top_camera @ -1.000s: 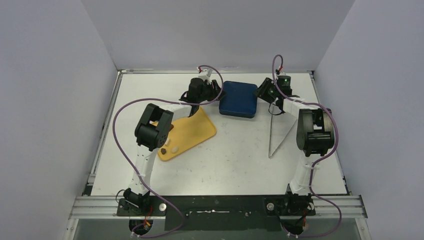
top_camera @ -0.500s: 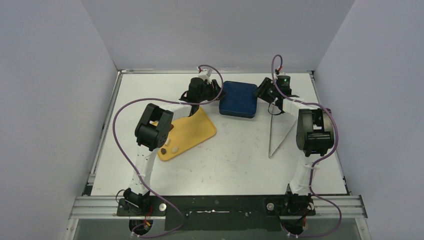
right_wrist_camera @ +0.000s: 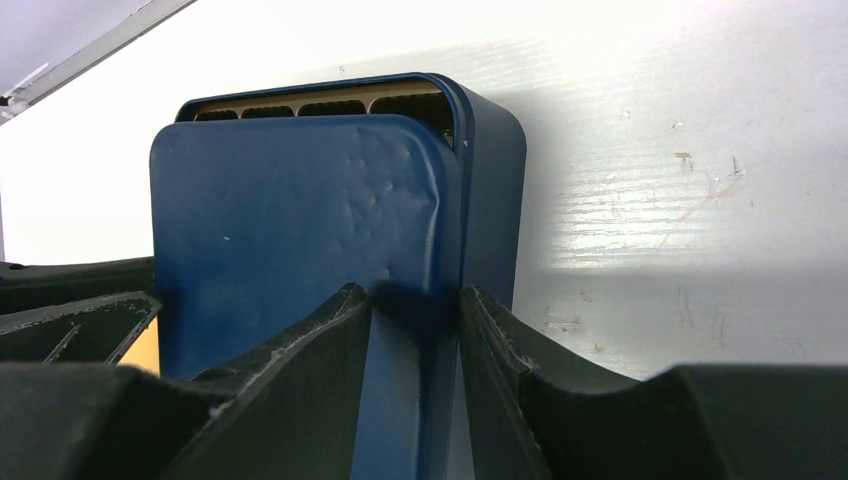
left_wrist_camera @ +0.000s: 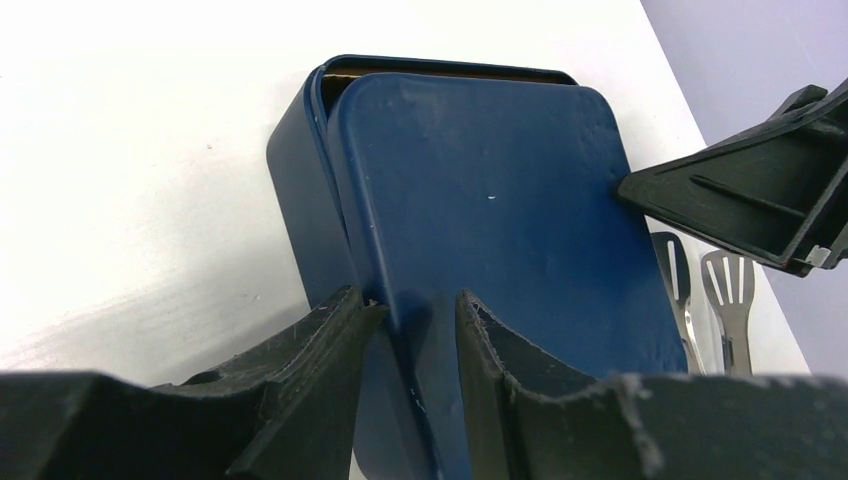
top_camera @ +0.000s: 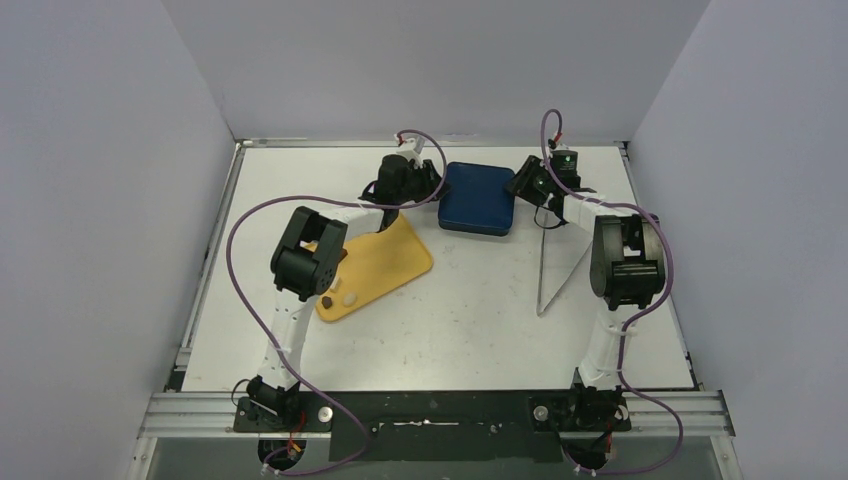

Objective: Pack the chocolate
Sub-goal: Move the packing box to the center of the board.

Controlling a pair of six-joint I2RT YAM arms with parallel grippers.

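Observation:
A dark blue box [top_camera: 478,198] sits at the back middle of the table, with its lid [left_wrist_camera: 480,180] lying askew in its opening. My left gripper [left_wrist_camera: 415,298] straddles the lid's left edge, jaws close on it. My right gripper [right_wrist_camera: 412,292] pinches the lid [right_wrist_camera: 290,210] and box wall [right_wrist_camera: 492,170] on the other side. Tan grid cells [right_wrist_camera: 330,107] show at the far end, and their contents are hidden. Of the chocolate, two brown pieces [top_camera: 326,299] and two white pieces [top_camera: 348,297] lie on the yellow tray [top_camera: 385,262].
Metal tongs [top_camera: 550,270] lie on the table right of the box, tips near it [left_wrist_camera: 700,300]. The left arm's elbow [top_camera: 303,255] hangs over the tray. Grey walls enclose the table on three sides.
Both grippers stay at the box's two sides. The right arm's elbow has shifted slightly left. The box and tray have not moved.

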